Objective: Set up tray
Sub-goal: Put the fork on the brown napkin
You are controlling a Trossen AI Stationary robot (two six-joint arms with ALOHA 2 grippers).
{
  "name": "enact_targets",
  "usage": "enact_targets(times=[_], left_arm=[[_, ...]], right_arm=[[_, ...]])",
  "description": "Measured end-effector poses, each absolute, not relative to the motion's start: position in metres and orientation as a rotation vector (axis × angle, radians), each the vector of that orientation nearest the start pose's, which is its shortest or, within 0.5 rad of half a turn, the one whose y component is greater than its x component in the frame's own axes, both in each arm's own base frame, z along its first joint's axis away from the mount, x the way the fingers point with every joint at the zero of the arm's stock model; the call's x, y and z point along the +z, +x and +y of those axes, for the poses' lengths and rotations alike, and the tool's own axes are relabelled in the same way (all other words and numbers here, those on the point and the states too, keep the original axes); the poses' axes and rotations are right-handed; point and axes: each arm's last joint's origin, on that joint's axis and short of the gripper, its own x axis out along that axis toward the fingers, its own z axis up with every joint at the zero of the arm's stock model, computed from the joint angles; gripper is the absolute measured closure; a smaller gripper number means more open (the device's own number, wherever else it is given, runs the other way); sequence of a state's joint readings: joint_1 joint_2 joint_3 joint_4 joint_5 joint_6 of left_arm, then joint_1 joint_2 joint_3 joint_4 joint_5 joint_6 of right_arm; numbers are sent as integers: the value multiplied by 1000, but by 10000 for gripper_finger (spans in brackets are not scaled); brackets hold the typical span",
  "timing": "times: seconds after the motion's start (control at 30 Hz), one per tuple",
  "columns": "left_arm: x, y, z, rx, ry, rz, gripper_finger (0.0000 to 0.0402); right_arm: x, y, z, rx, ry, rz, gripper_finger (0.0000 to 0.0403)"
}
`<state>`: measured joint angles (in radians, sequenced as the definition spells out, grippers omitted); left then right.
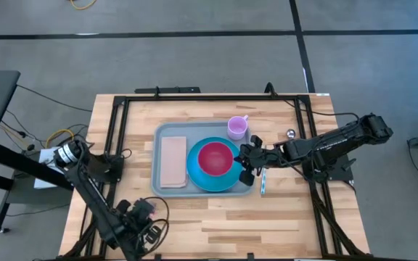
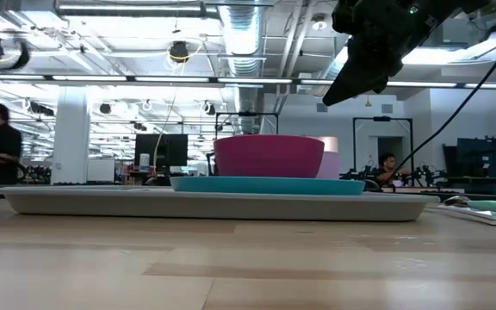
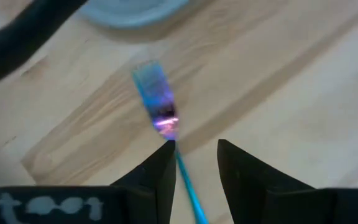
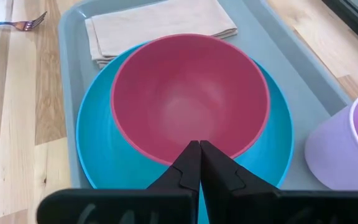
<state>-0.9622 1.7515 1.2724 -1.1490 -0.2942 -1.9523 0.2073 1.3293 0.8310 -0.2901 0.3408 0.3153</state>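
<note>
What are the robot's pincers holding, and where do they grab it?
Nothing firmly, it seems. The left pincer is part open above the fork, not pinching it. The right pincer is shut and empty above the bowl.

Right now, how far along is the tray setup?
Done: the tray holds the napkin, blue plate, pink bowl and purple cup. In hand: the open left tool is above the fork on the table. The shut right tool is over the bowl's rim. Probably left: fork and teal utensil, both off the tray.
</note>
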Motion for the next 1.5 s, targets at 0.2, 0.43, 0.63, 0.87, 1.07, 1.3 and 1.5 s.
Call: enact_targets(times=[0.2, 0.43, 0.63, 0.87, 1.07, 1.3, 1.5], left_arm=[[177, 176, -243, 819, -736, 1168, 295], [162, 176, -244, 746, -770, 1228, 295], [160, 175, -242, 762, -762, 1220, 295], [160, 175, -241, 759, -754, 1197, 295], [160, 175, -241, 764, -747, 1198, 295], [160, 175, -241, 764, -746, 1198, 295], [152, 172, -238, 761, -752, 1196, 295]], right_arm=[[228, 264, 46, -244, 86, 729, 402], [228, 264, 46, -244, 86, 729, 402], [228, 264, 46, -244, 86, 729, 402], [228, 264, 46, -244, 86, 729, 402], [228, 264, 46, -244, 86, 729, 402], [228, 264, 46, -244, 86, 729, 402], [228, 264, 46, -244, 86, 729, 402]])
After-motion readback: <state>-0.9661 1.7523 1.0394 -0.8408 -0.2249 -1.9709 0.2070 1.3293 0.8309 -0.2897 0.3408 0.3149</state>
